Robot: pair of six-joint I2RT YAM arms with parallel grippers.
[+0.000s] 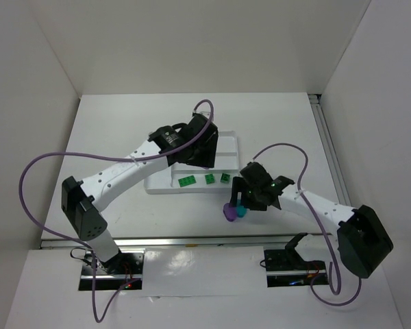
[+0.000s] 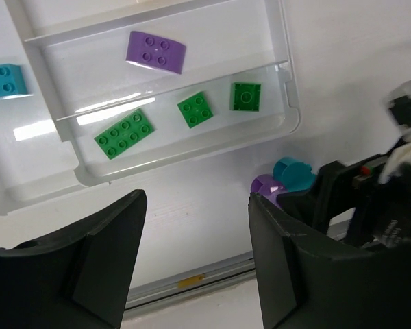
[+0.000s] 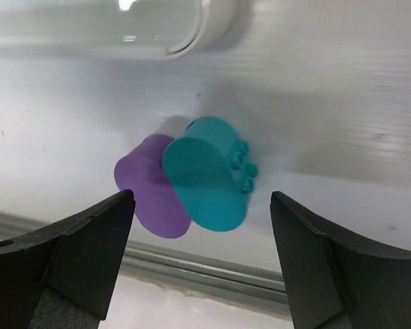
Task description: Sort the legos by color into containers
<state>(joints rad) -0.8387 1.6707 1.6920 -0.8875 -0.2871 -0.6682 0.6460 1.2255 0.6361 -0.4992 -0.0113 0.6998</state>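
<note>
The white tray (image 1: 157,186) lies mid-table. Its near long section holds three green legos (image 1: 187,181) (image 1: 209,179) (image 1: 225,177). In the left wrist view the tray (image 2: 288,82) also holds a purple lego (image 2: 156,52) one section further back and a teal lego (image 2: 3,80) in the section at the left. A purple oval lego (image 1: 228,212) and a teal oval lego (image 1: 241,211) touch each other on the table in front of the tray. My right gripper (image 1: 236,202) hangs open just above them, its fingers on either side of the pair (image 3: 202,199). My left gripper (image 1: 192,163) is open and empty over the tray (image 2: 197,199).
The table's metal front rail (image 1: 192,240) runs close in front of the two ovals. White walls enclose the table at the left, back and right. The right arm (image 2: 370,199) stands close to the tray's near right corner.
</note>
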